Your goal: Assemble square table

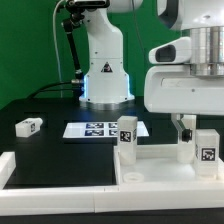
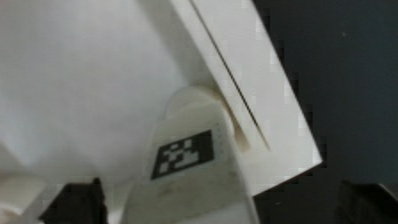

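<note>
- Black table mostly bare toward the exterior view's left, with a green wall behind.
- White rail closing off the front edge.
- Slab lying flat at front right, raised rim up.
- Left leg and right leg upright on the slab, well apart.
- Loose leg lying far left on the table, marker board between it and the slab.
- Arm base standing at the back.
- Gripper pointing down astride the right leg, released, fingertips spread clear of it.
</note>
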